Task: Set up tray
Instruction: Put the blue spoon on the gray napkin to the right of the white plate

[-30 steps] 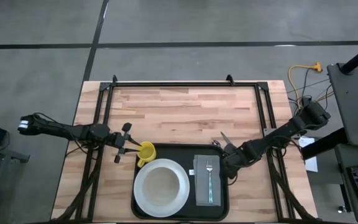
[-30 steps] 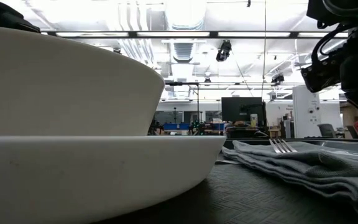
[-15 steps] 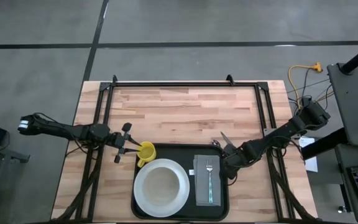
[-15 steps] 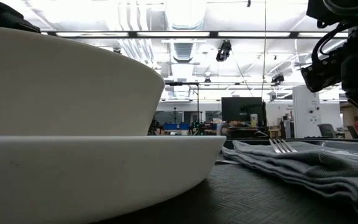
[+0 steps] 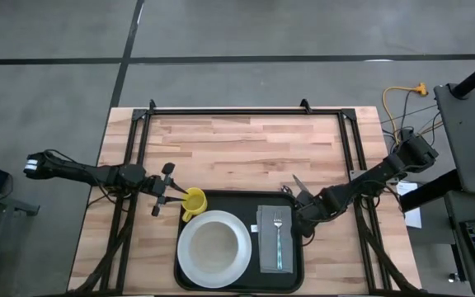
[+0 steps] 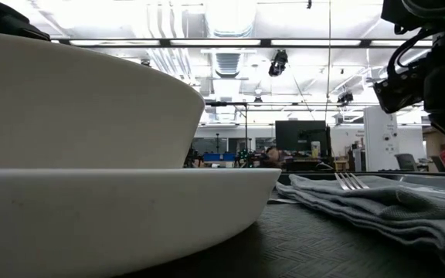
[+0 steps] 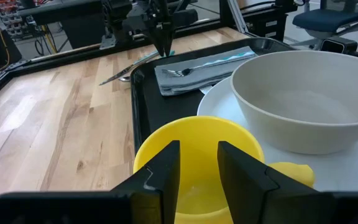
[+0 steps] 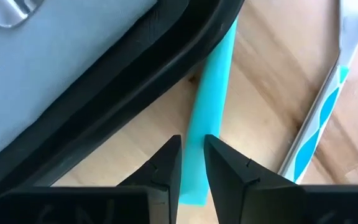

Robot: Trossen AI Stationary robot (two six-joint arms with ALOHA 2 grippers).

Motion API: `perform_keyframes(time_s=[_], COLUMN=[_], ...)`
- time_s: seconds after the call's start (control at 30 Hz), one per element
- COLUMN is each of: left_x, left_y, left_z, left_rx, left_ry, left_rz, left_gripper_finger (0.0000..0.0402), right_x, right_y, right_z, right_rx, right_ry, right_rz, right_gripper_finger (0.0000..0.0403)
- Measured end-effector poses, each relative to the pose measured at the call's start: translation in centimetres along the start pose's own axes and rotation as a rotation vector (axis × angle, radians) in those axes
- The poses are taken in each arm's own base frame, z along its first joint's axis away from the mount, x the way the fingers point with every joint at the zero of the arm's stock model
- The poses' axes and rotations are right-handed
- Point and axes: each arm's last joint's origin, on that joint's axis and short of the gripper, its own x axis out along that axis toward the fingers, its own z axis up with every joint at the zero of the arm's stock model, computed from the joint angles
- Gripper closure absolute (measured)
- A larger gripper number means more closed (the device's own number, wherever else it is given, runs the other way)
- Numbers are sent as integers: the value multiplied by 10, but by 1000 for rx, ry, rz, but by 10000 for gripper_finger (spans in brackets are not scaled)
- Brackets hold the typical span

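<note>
The black tray (image 5: 237,276) lies at the table's near middle. On it are a white plate (image 5: 190,262) with a white bowl (image 5: 214,246), and a grey napkin (image 5: 268,247) with a fork (image 5: 278,239). A yellow cup (image 5: 195,201) is at the tray's far left corner. My left gripper (image 7: 199,163) reaches over the cup's (image 7: 194,134) near rim, its fingers a narrow gap apart. My right gripper (image 8: 192,163), just off the tray's right rim (image 8: 185,59), is shut on a turquoise-handled utensil (image 8: 211,106). A second utensil (image 8: 319,118) lies beside it on the wood. My left gripper's fingertips (image 7: 166,163) stand over the yellow cup's opening, coming from the table's left. I cannot tell whether they touch the cup. My right gripper pinches the turquoise handle near its free end (image 8: 193,140) between its two fingers, from above, pointing down. The handle runs along the tray's right rim, low over the wood.
The utensils' metal ends (image 5: 295,185) lie on the wood just beyond the tray's far right corner. Black frame rails (image 5: 246,111) run along the table's far edge and down both sides. The far half of the table is bare wood (image 5: 246,148).
</note>
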Motion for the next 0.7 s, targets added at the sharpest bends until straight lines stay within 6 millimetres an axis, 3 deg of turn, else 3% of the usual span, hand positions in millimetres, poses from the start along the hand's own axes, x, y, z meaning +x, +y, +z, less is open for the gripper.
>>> perform_keyframes(time_s=[0.7], left_x=[0], left_y=[0], left_z=[0], left_rx=[0], left_ry=[0], left_rz=[0], left_gripper_finger=[307], right_x=[13], right_y=[2], right_z=[2], right_rx=[-6], right_ry=[-20], right_rz=[-72], right_gripper_finger=[339])
